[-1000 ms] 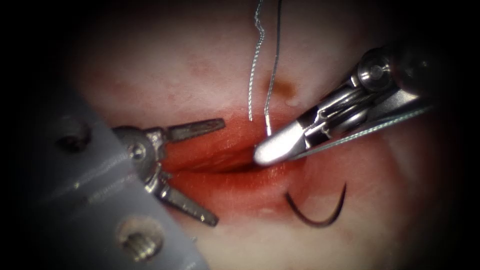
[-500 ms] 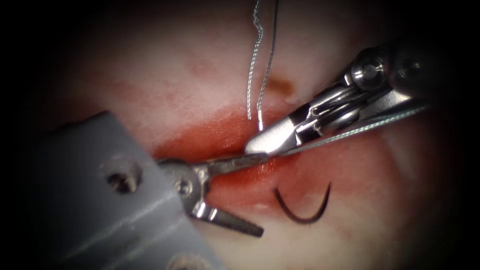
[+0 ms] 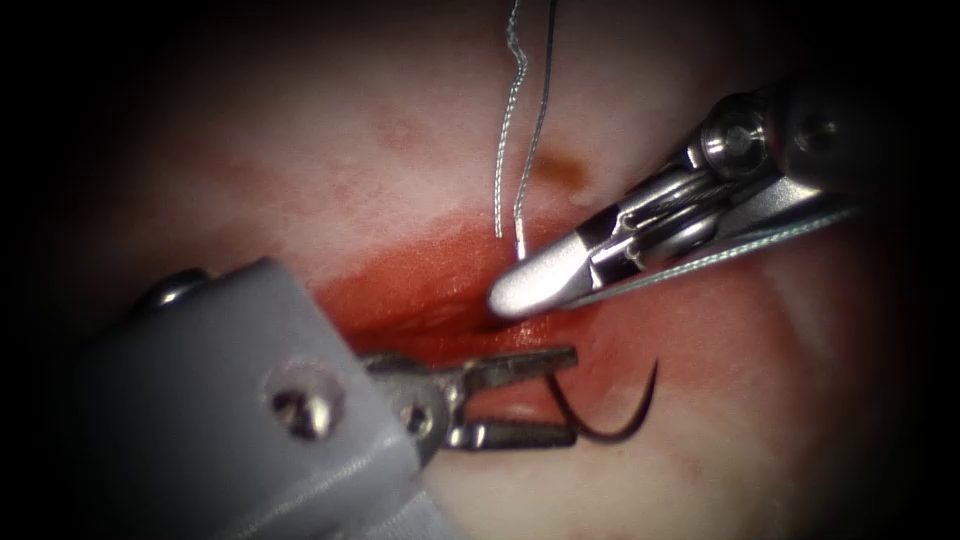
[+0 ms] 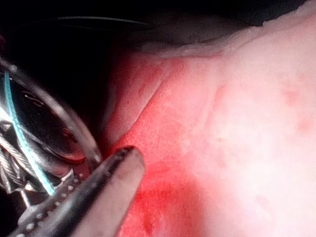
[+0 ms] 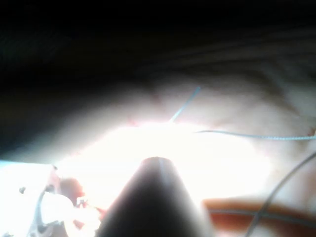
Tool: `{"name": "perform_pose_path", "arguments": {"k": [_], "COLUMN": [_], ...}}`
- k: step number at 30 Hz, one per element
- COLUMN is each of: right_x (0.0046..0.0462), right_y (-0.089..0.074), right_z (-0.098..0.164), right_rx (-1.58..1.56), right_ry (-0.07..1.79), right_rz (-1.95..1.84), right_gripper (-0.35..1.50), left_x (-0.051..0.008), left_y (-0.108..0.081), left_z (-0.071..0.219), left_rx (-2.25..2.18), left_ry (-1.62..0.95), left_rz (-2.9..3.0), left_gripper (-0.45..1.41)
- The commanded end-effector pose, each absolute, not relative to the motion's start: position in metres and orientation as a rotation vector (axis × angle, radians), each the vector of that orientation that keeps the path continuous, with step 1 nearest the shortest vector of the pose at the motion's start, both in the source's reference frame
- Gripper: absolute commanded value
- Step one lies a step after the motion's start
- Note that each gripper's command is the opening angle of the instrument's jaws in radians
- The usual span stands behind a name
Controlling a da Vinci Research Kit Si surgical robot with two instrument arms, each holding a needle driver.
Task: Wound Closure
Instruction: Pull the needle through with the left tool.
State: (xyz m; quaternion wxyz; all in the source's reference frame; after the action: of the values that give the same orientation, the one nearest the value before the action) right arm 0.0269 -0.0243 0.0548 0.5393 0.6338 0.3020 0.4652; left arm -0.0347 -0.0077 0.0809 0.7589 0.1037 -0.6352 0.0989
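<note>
Presently, nearest the endoscope, the left gripper (image 3: 560, 395) extends from its grey housing with jaws parted, one serrated blade above and one below, empty. Its tips stand just beside the left part of the needle's visible arc, not yet closed on it. Over the last second this gripper has travelled from the left end of the cut toward the needle, and its jaws have narrowed.

The needle is a dark, slender curve emerging from the tissue (image 3: 380, 150) below the cut (image 3: 430, 310), arc downward, both sides turned up; it is still partly embedded. Its position has shifted only slightly.

Judged step: retrieval of the emerging needle by the left tool. A secure grasp would call for the jaws to straddle the wire squarely and close on the body of the curve, since thin, smooth steel in the jaws may slip or roll.

Beyond, the right gripper (image 3: 515, 292) rests at the cut's upper lip, polished and rounded, jaws clenched; a pale thread (image 3: 720, 258) runs alongside it, though whether it is pinched cannot be told. Red fluid (image 3: 420, 275) glosses the cut's margins.

Farthest, two thread ends (image 3: 512, 130), one crimped, one smooth, lie across pale, glistening tissue above the cut.
</note>
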Motion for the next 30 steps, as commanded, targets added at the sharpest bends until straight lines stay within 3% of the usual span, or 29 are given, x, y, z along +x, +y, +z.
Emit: {"name": "perform_pose_path", "arguments": {"k": [1, 2, 7, 8, 9, 10, 11, 14, 20, 25, 28, 29, 30], "right_x": [0.0281, 0.0281, 0.0280, 0.0280, 0.0279, 0.0278, 0.0277, 0.0275, 0.0257, 0.0248, 0.0246, 0.0246, 0.0247], "right_y": [-0.0235, -0.0234, -0.0228, -0.0226, -0.0220, -0.0218, -0.0214, -0.0206, -0.0196, -0.0184, -0.0182, -0.0183, -0.0183], "right_z": [0.0543, 0.0542, 0.0536, 0.0533, 0.0529, 0.0526, 0.0521, 0.0513, 0.0506, 0.0498, 0.0494, 0.0493, 0.0493], "right_rx": [1.508, 1.508, 1.353, 1.270, 1.164, 1.113, 1.020, 0.894, 0.755, 0.620, 0.536, 0.461, 0.451], "right_ry": [0.725, 0.725, 0.902, 0.977, 1.061, 1.097, 1.152, 1.204, 1.248, 1.289, 1.321, 1.341, 1.347], "right_rz": [1.102, 1.103, 1.028, 0.992, 0.978, 0.961, 0.937, 0.918, 0.869, 0.740, 0.604, 0.512, 0.497], "right_gripper": [-0.35, -0.35, -0.33, -0.01, 0.46, 0.69, 0.88, 1.01, 0.96, 0.67, 0.36, -0.16, -0.35], "left_x": [-0.0352, -0.0354, -0.0351, -0.0350, -0.0348, -0.0347, -0.0346, -0.0345, -0.0340, -0.0335, -0.0329, -0.0323, -0.0320], "left_y": [-0.0068, -0.0068, -0.0067, -0.0067, -0.0068, -0.0069, -0.0070, -0.0071, -0.0068, -0.0048, -0.0029, -0.0020, -0.0016], "left_z": [0.0809, 0.0812, 0.0810, 0.0810, 0.0809, 0.0809, 0.0808, 0.0808, 0.0802, 0.0782, 0.0770, 0.0767, 0.0765], "left_rx": [0.222, 0.220, 0.266, 0.293, 0.343, 0.365, 0.411, 0.474, 0.645, 0.802, 0.826, 0.828, 0.827], "left_ry": [-1.385, -1.383, -1.360, -1.358, -1.367, -1.377, -1.388, -1.401, -1.449, -1.491, -1.548, -1.582, -1.598], "left_rz": [0.222, 0.225, 0.127, 0.091, 0.030, -0.003, -0.060, -0.146, -0.455, -0.747, -0.845, -0.871, -0.885], "left_gripper": [-0.33, -0.45, -0.45, -0.45, -0.45, -0.45, -0.45, -0.45, -0.45, -0.45, -0.45, -0.45, -0.45]}}
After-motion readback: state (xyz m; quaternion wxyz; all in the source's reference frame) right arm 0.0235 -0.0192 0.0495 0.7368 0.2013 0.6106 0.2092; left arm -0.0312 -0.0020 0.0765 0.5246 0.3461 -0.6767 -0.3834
